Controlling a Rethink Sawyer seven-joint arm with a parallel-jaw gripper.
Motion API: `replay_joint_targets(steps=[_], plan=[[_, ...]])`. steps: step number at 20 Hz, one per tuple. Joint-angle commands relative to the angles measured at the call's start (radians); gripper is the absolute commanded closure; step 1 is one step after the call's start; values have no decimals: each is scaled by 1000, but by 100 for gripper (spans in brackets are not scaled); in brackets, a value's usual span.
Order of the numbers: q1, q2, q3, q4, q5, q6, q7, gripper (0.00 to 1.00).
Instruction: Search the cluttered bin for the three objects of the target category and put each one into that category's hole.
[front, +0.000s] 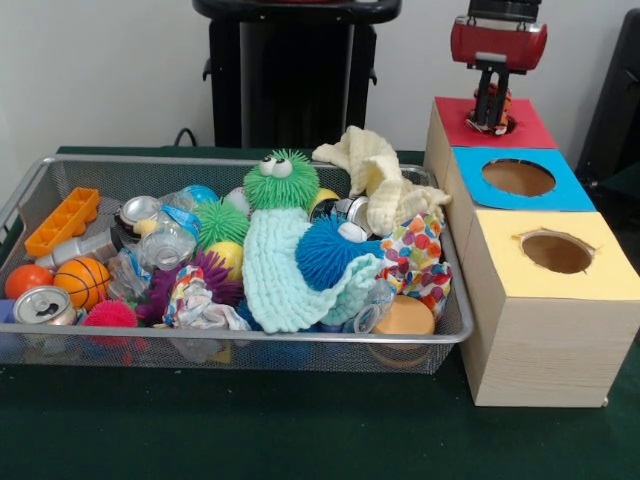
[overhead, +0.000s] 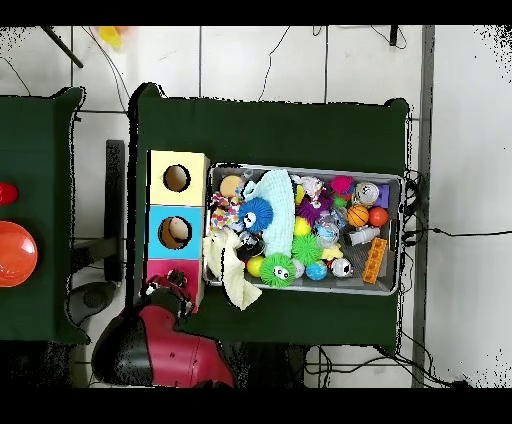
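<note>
The wire-mesh bin (front: 230, 340) sits on the green table, full of clutter; in the overhead view its rim (overhead: 400, 235) lies right of the boxes. My gripper (front: 492, 118) hangs over the hole (front: 500, 127) in the red-topped box (front: 530, 128), its tips at the hole's mouth. Something small and orange shows between the fingers; it looks like the striped tiger plush, half hidden. In the overhead view the gripper (overhead: 170, 288) covers the red top. No teddy bear or other plush animal shows in the bin.
A blue-topped box (front: 570, 190) and a yellow-topped box (front: 600, 270), each with a hole, stand beside the red one. The bin holds a green googly-eyed spiky ball (front: 281, 180), a blue spiky ball (front: 325, 250), cloths, a can (front: 42, 305) and a small basketball (front: 82, 280).
</note>
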Motion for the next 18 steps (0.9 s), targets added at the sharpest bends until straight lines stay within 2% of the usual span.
replay_joint_targets(steps=[1,8,14,18], plan=[[-54,74,18,19,-59,-115,174,100],[-121,94,13,19,-129,-152,153,100],[-136,144,44,-4,-157,-192,178,100],[-135,118,49,-1,-158,-158,180,100]])
